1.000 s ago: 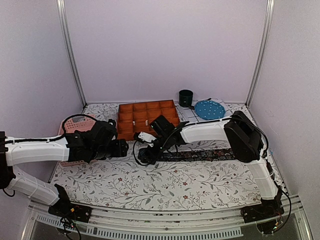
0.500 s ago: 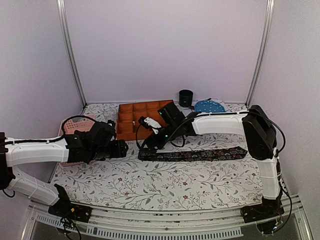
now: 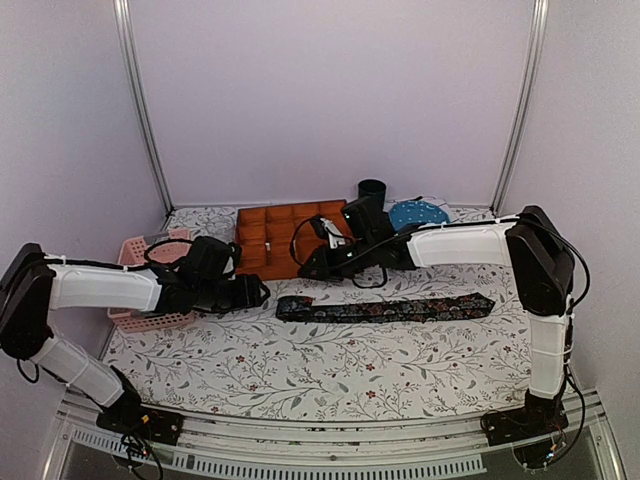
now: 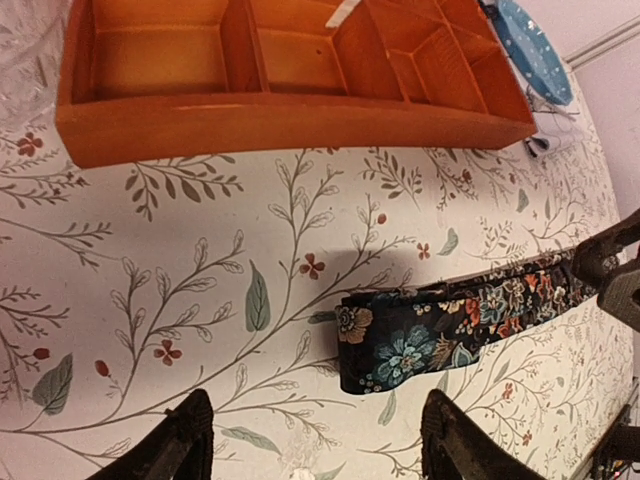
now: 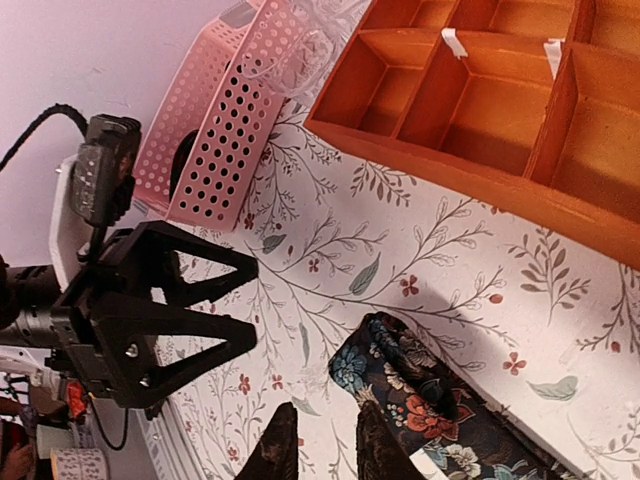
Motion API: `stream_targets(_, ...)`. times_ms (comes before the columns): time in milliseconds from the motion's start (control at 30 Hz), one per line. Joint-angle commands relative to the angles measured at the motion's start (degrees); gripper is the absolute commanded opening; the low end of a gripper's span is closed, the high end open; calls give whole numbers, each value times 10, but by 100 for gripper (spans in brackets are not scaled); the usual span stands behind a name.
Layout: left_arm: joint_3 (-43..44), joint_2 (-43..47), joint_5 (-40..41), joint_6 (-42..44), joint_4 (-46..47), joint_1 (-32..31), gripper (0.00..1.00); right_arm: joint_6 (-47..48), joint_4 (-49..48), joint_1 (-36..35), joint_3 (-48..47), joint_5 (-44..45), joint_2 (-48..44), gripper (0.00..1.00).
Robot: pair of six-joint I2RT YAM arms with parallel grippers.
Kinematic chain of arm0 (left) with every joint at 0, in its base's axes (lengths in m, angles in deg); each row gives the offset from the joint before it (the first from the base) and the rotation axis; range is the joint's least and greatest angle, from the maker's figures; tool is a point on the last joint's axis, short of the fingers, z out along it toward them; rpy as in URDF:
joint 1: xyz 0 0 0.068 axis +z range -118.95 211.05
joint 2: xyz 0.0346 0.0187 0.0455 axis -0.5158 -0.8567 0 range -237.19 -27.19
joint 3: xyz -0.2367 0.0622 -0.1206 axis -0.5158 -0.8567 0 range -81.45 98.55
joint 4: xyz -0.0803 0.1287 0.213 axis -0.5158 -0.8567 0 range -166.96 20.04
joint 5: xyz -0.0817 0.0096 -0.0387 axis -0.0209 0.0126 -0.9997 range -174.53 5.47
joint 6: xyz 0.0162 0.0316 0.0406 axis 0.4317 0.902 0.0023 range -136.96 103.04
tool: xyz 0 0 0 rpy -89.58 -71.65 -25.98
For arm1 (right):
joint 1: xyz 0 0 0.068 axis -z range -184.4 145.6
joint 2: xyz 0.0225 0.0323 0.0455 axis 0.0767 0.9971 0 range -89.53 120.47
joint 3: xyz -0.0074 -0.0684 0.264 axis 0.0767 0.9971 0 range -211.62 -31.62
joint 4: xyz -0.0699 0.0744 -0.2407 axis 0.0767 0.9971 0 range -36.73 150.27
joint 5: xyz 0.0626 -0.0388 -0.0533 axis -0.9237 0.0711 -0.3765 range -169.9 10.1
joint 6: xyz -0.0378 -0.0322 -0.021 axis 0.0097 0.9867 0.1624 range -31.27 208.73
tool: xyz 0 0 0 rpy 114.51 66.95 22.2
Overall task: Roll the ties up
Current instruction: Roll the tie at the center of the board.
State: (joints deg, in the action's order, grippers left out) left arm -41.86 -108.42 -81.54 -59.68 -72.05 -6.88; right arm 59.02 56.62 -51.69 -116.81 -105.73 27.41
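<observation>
Two robot arms poised at one end of a necktie lying flat on a flower-patterned table (image 3: 330, 370).

I see the long, dark, floral-specked necktie (image 3: 385, 308) stretched across the middle of the table, its blunt, doubled-over end in front of the orange wooden compartment tray (image 3: 270, 215). The left claw (image 4: 317, 405) hangs wide open just short of that end, holding nothing. The right claw (image 5: 322, 425) hovers above it, fingers only slightly apart, also holding nothing. To roll well, I judge, one claw should pinch the end squarely across its full width and turn it tightly while the other keeps the strip straight. Counted: one necktie, one tray, one pink perforated basket (image 3: 135, 250), one dark cup (image 3: 372, 195), one blue dotted plate (image 3: 418, 218) and two arms.
</observation>
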Motion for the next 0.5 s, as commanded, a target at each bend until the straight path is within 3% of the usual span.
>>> stream_targets(0,29,-37,-63,0,45,15,69,-84,-38,-3,13,-31,23,19)
stream_targets(467,59,-121,-114,-10,75,17,67,-114,-47,-3,31,-60,83,2)
